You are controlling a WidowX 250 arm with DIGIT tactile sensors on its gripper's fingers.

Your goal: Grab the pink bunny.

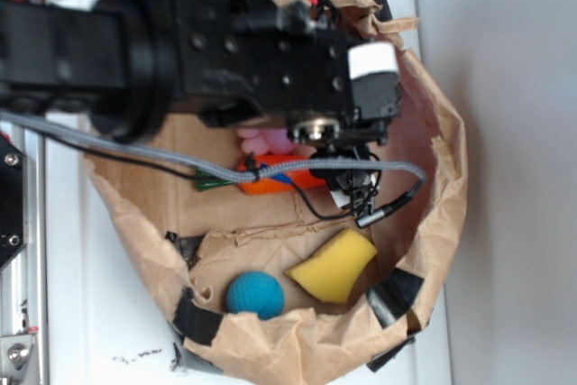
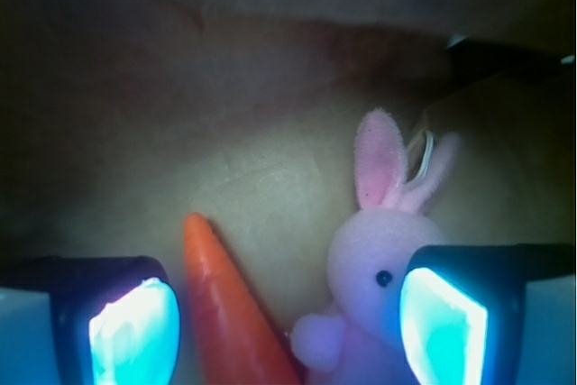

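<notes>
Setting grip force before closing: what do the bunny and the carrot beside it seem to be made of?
The pink bunny looks like soft plush: fuzzy, matte nap on its ears and face, so it should compress. The carrot looks smooth and even orange with no visible fuzz, probably plastic or rubber, though the dim wrist view leaves that open. The end effector is open, with both between its fingers.

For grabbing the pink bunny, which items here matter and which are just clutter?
Belongs to the job:
- pink bunny
- gripper, open, around bunny and carrot

Just lying about:
- orange carrot
- blue ball
- yellow sponge
- paper bag
</notes>
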